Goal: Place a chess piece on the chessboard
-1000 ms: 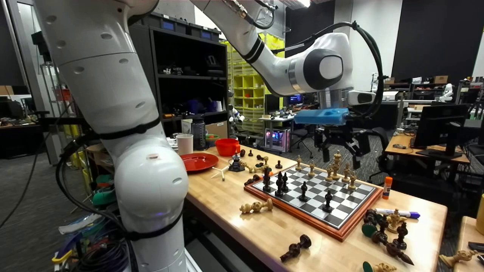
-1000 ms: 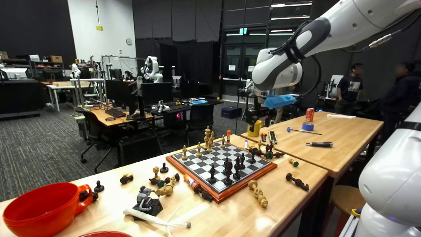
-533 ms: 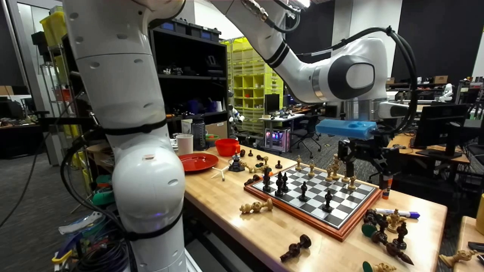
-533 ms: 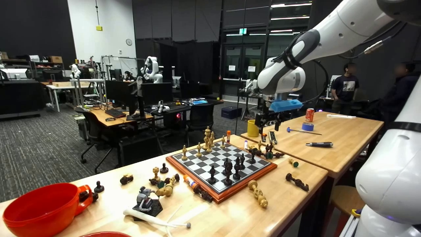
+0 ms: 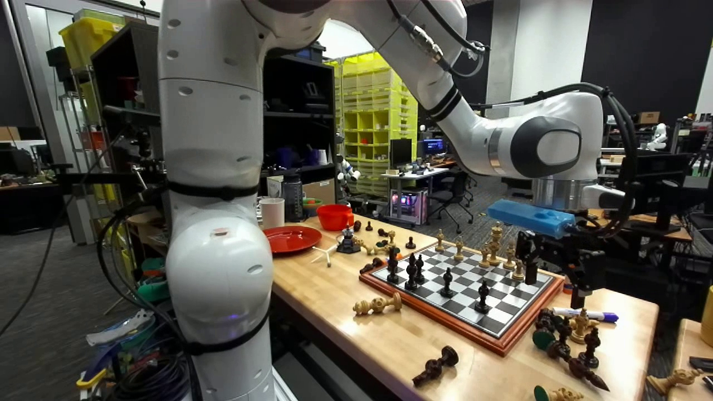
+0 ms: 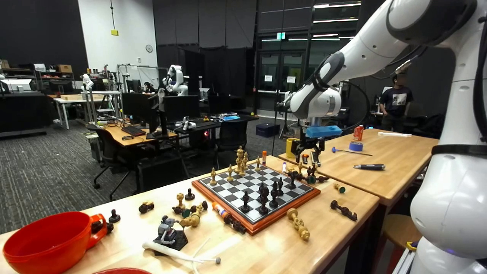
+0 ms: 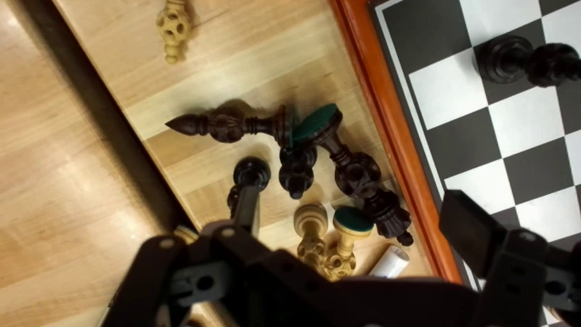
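Had the gripper (image 5: 555, 288) released, jaws spread well apart, hanging over the table (image 5: 328, 299) beside one edge of the chessboard (image 5: 468, 278). Read that mostly off the wrist view. Board lay flat on the wood, reddish-brown border showing in both exterior views. Dark pieces (image 6: 274, 195) stood on the squares nearer the arm (image 5: 211, 122), light pieces (image 6: 230, 174) upright toward the opposite side.

Loose stuff: my wrist view showed a jumble of pieces by the border, framed between the fingers (image 7: 470, 229). I made out a pointed dark piece (image 7: 227, 127) on its side, a long dark piece (image 7: 358, 175) tipped over with its green base showing, and a tipped light piece (image 7: 346, 245) next to another light piece (image 7: 311, 227). A small dark piece (image 7: 252, 172) was partly hidden by one finger; couldn't tell whether they touched. White marker (image 7: 391, 262) poked out near the border, partly covered by the gripper.

Further off I saw a fallen light piece (image 5: 377, 304) and a fallen dark piece (image 5: 436, 366), both well apart from the gripper. Orange-capped stick (image 6: 264, 156) stood upright near a board corner. Red plate (image 5: 293, 238) and red cup (image 5: 334, 217) sat toward the other end of the table.
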You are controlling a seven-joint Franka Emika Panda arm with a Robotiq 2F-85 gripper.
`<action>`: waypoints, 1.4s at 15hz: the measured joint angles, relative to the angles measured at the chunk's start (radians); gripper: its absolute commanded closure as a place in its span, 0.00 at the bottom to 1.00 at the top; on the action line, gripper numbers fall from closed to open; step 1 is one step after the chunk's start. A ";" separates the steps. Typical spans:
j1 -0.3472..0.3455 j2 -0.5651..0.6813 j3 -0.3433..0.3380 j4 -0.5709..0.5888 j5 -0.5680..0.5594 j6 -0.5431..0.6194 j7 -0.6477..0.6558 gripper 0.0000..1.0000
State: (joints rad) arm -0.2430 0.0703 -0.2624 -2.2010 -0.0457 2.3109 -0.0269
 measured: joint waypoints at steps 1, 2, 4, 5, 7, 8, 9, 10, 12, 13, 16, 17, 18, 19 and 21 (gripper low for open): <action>0.000 0.023 0.000 0.016 0.007 0.000 0.000 0.00; 0.000 0.044 0.000 0.032 0.012 0.000 0.000 0.00; -0.001 0.082 0.000 0.059 0.015 0.000 0.000 0.00; -0.001 0.098 0.000 0.072 0.015 0.000 0.001 0.00; -0.002 0.126 0.000 0.094 0.015 0.000 0.001 0.00; -0.002 0.138 0.000 0.103 0.015 -0.001 0.001 0.00; -0.002 0.148 0.001 0.111 0.015 -0.001 0.001 0.00; -0.002 0.157 0.002 0.117 0.015 -0.001 0.001 0.00; -0.002 0.168 0.005 0.125 0.015 -0.002 0.001 0.00; -0.002 0.172 0.007 0.126 0.015 -0.002 0.001 0.00; -0.002 0.177 0.011 0.127 0.015 -0.002 0.001 0.00; -0.002 0.178 0.012 0.127 0.015 -0.002 0.001 0.00; -0.002 0.178 0.013 0.127 0.015 -0.003 0.001 0.00; -0.002 0.179 0.013 0.127 0.015 -0.004 0.001 0.00; -0.002 0.180 0.013 0.127 0.015 -0.007 0.001 0.00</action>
State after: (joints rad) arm -0.2450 0.2500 -0.2489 -2.0738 -0.0303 2.3043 -0.0257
